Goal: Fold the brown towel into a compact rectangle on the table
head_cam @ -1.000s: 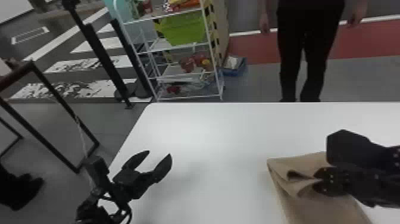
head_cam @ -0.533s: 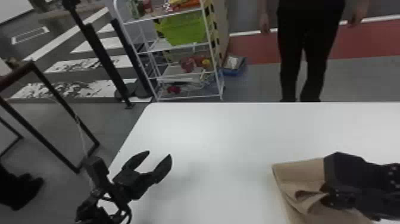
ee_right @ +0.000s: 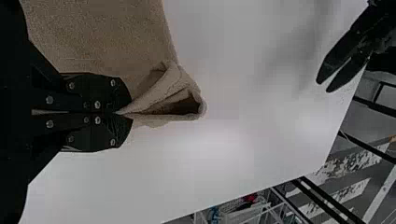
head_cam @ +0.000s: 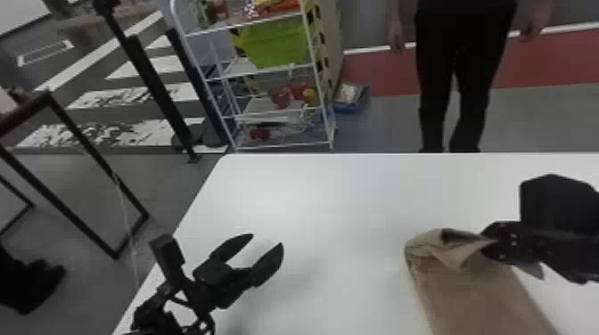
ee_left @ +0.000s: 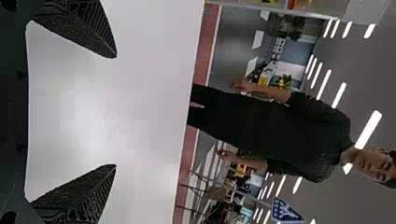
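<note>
In the head view my right gripper [head_cam: 490,243] is shut on the far end of the brown towel [head_cam: 472,298], which is bunched into a raised fold there while the rest runs toward the view's bottom edge. The right wrist view has the right gripper [ee_right: 122,113] with its fingers together, pinching the edge of the towel [ee_right: 102,37]; a hollow fold opens beside the tips. My left gripper [head_cam: 267,243] stands open above the table's left part, apart from the towel. Seen in the left wrist view, the left gripper [ee_left: 116,111] has nothing between its fingers.
The white table [head_cam: 338,200] has its far edge across the head view and its left edge beside my left arm. Beyond it stand a white shelf rack [head_cam: 285,145] with a green bin [head_cam: 276,42] and a person. A dark frame [head_cam: 93,231] is at the left.
The right gripper has risen a little since half a second ago, drawing the towel's gripped end with it and changing its folds. The left arm has shifted a little sideways.
</note>
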`<state>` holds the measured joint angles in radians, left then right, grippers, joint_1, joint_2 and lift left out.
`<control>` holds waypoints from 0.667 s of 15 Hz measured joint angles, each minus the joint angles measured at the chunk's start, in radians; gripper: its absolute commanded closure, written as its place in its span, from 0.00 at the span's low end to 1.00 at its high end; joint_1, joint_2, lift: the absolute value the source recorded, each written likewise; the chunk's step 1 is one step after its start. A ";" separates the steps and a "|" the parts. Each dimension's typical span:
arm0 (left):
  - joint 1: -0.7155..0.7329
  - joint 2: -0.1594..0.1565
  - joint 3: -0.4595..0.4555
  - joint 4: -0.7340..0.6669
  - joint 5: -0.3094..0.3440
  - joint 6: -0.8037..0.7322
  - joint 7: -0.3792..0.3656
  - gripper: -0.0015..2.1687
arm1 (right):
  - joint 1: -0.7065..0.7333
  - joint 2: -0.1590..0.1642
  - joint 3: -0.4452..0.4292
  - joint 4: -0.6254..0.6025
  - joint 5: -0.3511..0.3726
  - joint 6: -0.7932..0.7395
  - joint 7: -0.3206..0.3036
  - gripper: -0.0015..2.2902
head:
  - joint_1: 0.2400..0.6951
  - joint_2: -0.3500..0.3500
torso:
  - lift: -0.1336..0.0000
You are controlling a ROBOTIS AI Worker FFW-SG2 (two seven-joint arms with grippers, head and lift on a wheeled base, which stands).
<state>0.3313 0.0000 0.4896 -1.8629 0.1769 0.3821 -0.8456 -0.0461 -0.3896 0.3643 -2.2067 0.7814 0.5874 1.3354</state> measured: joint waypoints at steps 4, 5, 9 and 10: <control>0.028 0.000 -0.178 -0.024 -0.022 0.057 0.100 0.02 | -0.051 0.038 -0.020 0.043 -0.028 -0.003 -0.013 0.69 | 1.00 0.78 | 0.08; 0.029 0.000 -0.216 -0.024 -0.032 0.058 0.132 0.02 | -0.055 0.043 -0.024 0.046 -0.035 -0.002 -0.016 0.69 | 1.00 0.76 | 0.08; 0.026 0.000 -0.313 -0.010 -0.072 0.039 0.191 0.03 | -0.058 0.047 -0.031 0.042 -0.052 0.001 -0.016 0.69 | 1.00 0.68 | 0.08; 0.026 0.000 -0.328 -0.010 -0.080 0.033 0.190 0.03 | -0.058 0.047 -0.031 0.040 -0.054 0.001 -0.016 0.69 | 1.00 0.67 | 0.08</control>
<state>0.3571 0.0000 0.1620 -1.8731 0.0969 0.4154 -0.6557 -0.1042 -0.3425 0.3330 -2.1666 0.7274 0.5883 1.3192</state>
